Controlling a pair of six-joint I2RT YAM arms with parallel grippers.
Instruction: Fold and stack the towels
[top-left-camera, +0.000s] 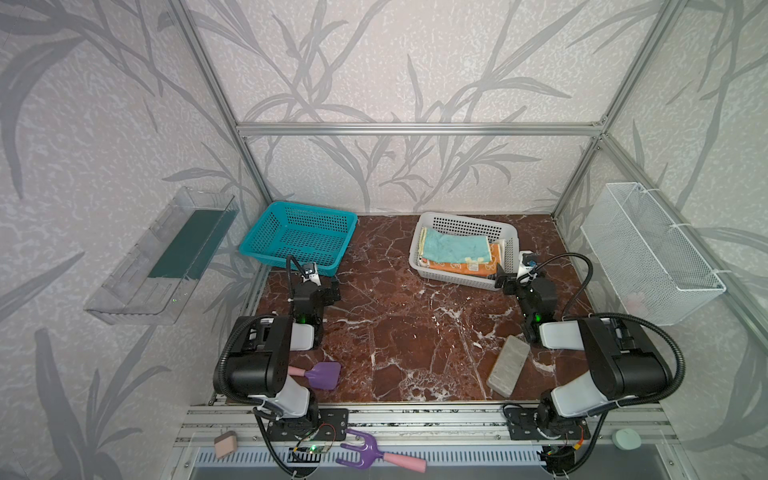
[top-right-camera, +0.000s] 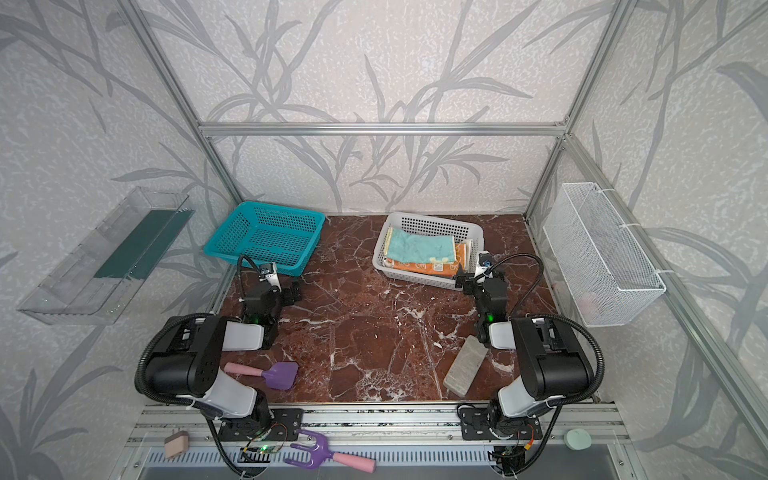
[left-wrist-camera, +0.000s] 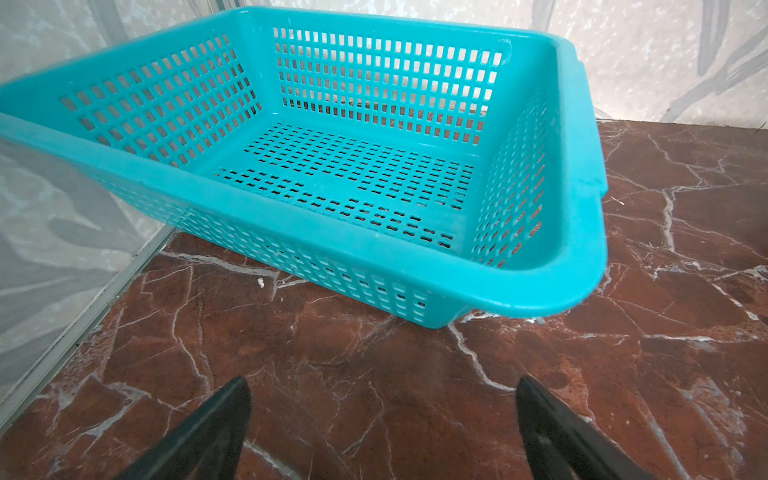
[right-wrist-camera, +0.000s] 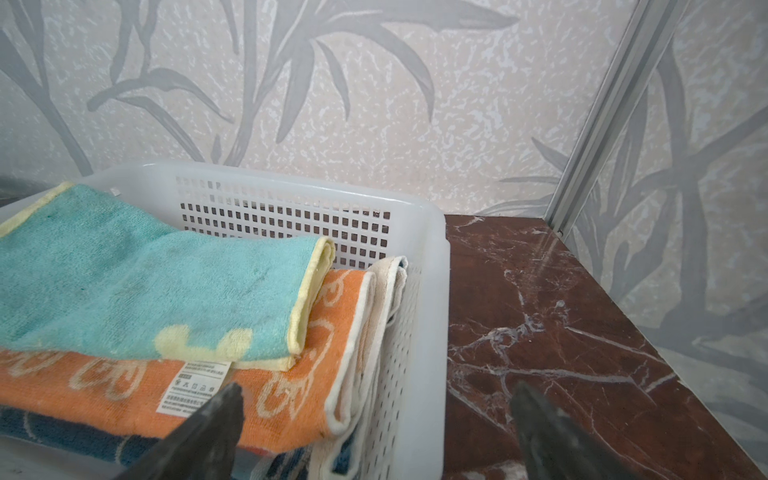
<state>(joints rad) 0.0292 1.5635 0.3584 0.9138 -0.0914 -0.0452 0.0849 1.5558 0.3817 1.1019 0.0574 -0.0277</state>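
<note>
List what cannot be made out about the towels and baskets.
- Dark blue towel at the pile's bottom, right wrist view: covered by the orange terry towel, cut off by the picture edge.
- White care label's print, same view: too small.
- Pinkish thing in the white wire-mesh wall basket, both top views: blurred behind mesh.

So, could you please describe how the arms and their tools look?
The left arm and right arm match: black housings, white link covers, a ribbed black cable and a small green light. The left tool and right tool each end in two dark tapered fingers.
</note>
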